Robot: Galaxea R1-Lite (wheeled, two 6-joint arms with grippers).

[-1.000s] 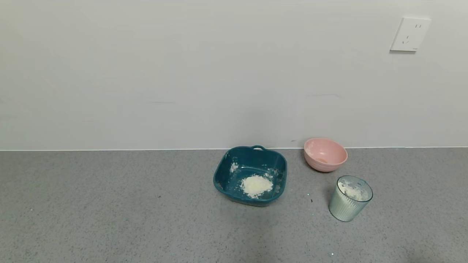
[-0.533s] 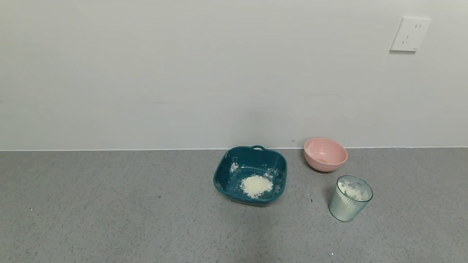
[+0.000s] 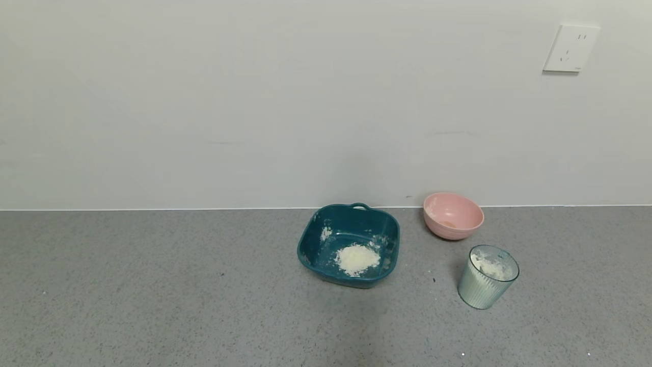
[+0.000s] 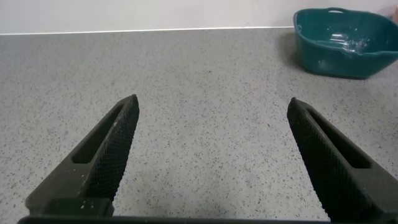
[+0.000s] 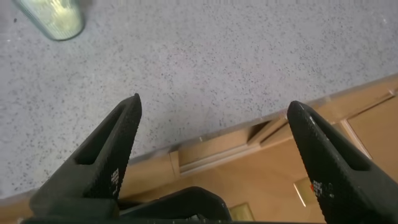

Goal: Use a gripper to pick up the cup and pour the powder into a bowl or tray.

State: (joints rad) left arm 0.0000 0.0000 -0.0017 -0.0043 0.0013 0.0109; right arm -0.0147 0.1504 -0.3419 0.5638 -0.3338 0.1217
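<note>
The ribbed pale blue-green cup (image 3: 487, 278) stands upright on the grey counter at the right, with white powder (image 3: 492, 267) inside. It also shows in the right wrist view (image 5: 53, 17), far from the fingers. The dark teal basin (image 3: 349, 244) sits mid-counter near the wall with a pile of powder (image 3: 356, 259) in it; it shows in the left wrist view (image 4: 345, 42). My left gripper (image 4: 212, 104) is open over bare counter. My right gripper (image 5: 214, 106) is open and empty over the counter's front edge. Neither gripper shows in the head view.
A round pink bowl (image 3: 453, 215) stands by the wall, behind the cup. A wall socket (image 3: 571, 48) is high at the right. Wooden cabinet fronts (image 5: 261, 155) lie below the counter's front edge. Small powder specks dot the counter near the cup.
</note>
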